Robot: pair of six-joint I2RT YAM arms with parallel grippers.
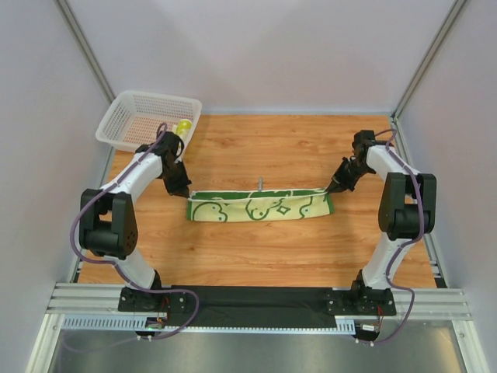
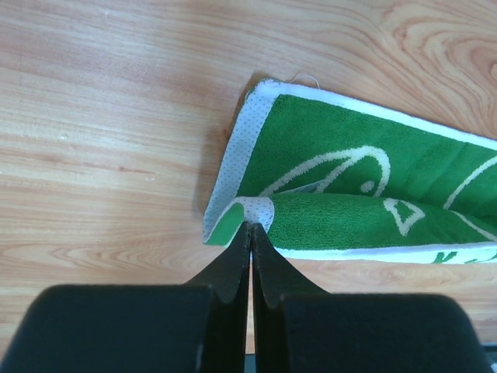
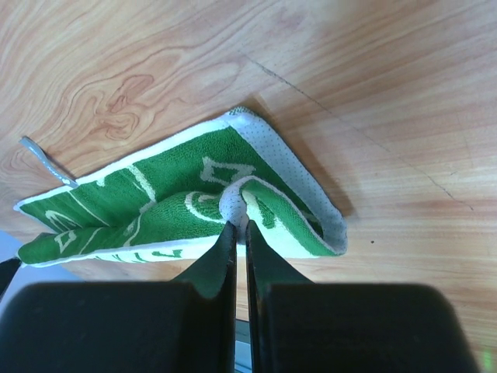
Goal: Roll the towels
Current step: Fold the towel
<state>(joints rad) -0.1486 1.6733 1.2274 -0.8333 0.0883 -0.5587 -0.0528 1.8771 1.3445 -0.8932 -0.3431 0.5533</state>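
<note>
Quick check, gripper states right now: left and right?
Left gripper: closed, pinching the left end of the green-patterned towel.
Right gripper: closed, pinching the same towel's right end.

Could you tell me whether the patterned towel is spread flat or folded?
Folded lengthwise: the towel is a narrow strip, and the left end effector and right end effector each pinch a doubled-over edge.
</note>
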